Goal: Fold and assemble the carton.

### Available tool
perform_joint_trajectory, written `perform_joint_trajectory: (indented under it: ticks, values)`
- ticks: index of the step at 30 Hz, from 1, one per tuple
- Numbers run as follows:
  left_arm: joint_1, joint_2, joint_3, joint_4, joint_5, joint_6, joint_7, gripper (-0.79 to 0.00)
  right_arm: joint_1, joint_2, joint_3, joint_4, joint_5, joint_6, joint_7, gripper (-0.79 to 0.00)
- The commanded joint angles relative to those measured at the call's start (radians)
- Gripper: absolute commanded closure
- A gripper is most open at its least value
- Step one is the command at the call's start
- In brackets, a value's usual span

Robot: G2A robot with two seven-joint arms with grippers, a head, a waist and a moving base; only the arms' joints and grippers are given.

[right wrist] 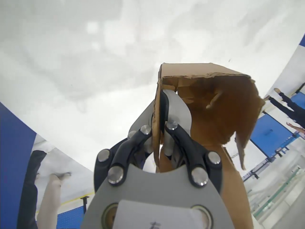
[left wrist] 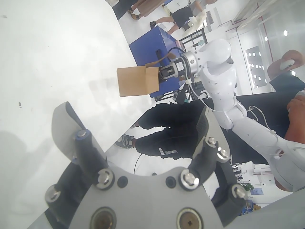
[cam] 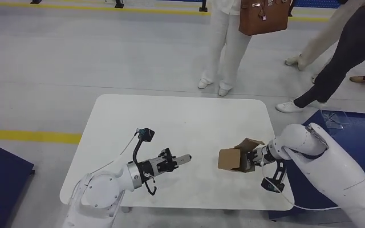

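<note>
Pinching one carton (cam: pixel 229 159), right claw (right wrist: pixel 159 106)

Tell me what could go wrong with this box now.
The right gripper pinches one wall of the box, whose edge looks ragged, so the cardboard may bend or tear. The box is near the table edge with the left gripper open and apart; a slip could drop it.

Right pincer (right wrist: pixel 158 109) on carton (right wrist: pixel 214 115) wall
</note>
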Motion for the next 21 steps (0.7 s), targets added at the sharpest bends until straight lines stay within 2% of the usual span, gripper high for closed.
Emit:
perform_joint_trajectory:
  ticks: [1, 8, 9, 10, 13, 15, 17, 19, 21]
  values:
    - [0.000, 0.000, 0.000, 0.000, 0.000, 0.000, 0.000, -0.785, 0.058, -0.025, -0.079, 0.052, 0.011, -0.005, 0.005, 0.000]
    - [0.000, 0.000, 0.000, 0.000, 0.000, 0.000, 0.000, -0.785, 0.182, -0.101, -0.236, 0.167, 0.035, -0.001, 0.002, -0.003]
    - [0.000, 0.000, 0.000, 0.000, 0.000, 0.000, 0.000, -0.785, 0.192, -0.110, -0.246, 0.180, 0.035, 0.001, -0.001, -0.012]
    - [0.000, 0.000, 0.000, 0.000, 0.000, 0.000, 0.000, -0.785, 0.199, -0.119, -0.252, 0.189, 0.035, 0.009, -0.008, -0.074]
    - [0.000, 0.000, 0.000, 0.000, 0.000, 0.000, 0.000, -0.785, 0.207, -0.143, -0.238, 0.215, 0.035, 0.029, -0.028, -0.120]
    - [0.000, 0.000, 0.000, 0.000, 0.000, 0.000, 0.000, -0.785, 0.203, -0.155, -0.218, 0.228, 0.035, 0.045, -0.045, -0.120]
    - [0.000, 0.000, 0.000, 0.000, 0.000, 0.000, 0.000, -0.785, 0.192, -0.164, -0.188, 0.235, 0.035, 0.062, -0.062, -0.182]
    - [0.000, 0.000, 0.000, 0.000, 0.000, 0.000, 0.000, -0.785, 0.178, -0.169, -0.153, 0.240, 0.035, 0.078, -0.077, -0.166]
    - [0.000, 0.000, 0.000, 0.000, 0.000, 0.000, 0.000, -0.785, 0.159, -0.173, -0.101, 0.231, 0.035, 0.110, -0.096, -0.197]
